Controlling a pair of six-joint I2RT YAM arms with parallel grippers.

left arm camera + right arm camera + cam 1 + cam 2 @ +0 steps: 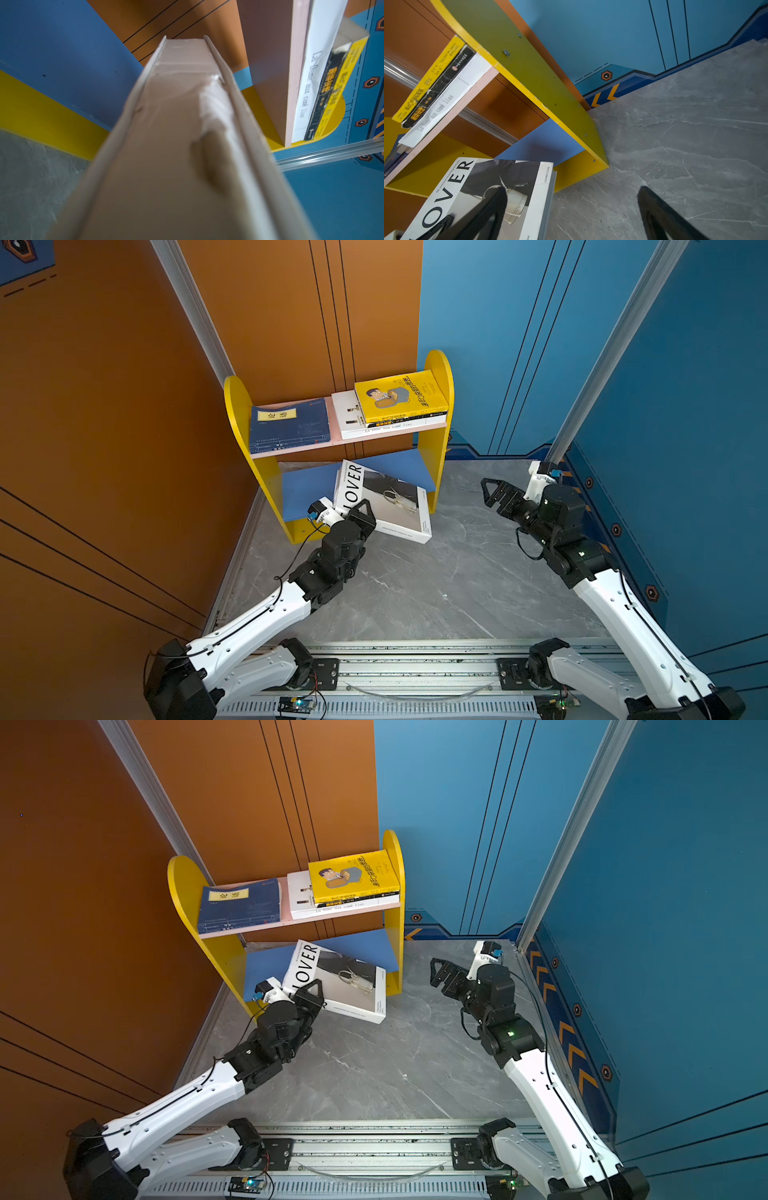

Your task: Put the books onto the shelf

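One book is not yet home: the white and grey paperback with "LOVER" on its cover [386, 502] lies tilted and skewed, its far end over the blue lower board [303, 489] of the small bookshelf with yellow round-topped side panels [237, 414], its near right corner jutting past the shelf front above the grey marbled tabletop [457, 572]; whether that corner touches down I cannot tell. The left gripper [360, 512] is clamped on the book's near left edge, and the left wrist view shows the pale page block running away between the jaws. The right gripper [492, 493] stands wide and empty, well apart to the right. Other books rest on the pink upper board [332, 443]: a navy paperback with a yellow label [289, 431] on the left, and on the right a stack topped by the yellow paperback with a cartoon man [399, 396]. The step in hand looks like sliding the last book in; doing it well probably means first turning it so its long edge runs parallel with the shelf front, since its right side sits just beside the right yellow panel and could catch there. Then level it, low enough to clear the pink board, and push toward the far side until most of it lies on the blue board before letting go; released now, it would likely tip out. The free right gripper could nudge the near edge home.
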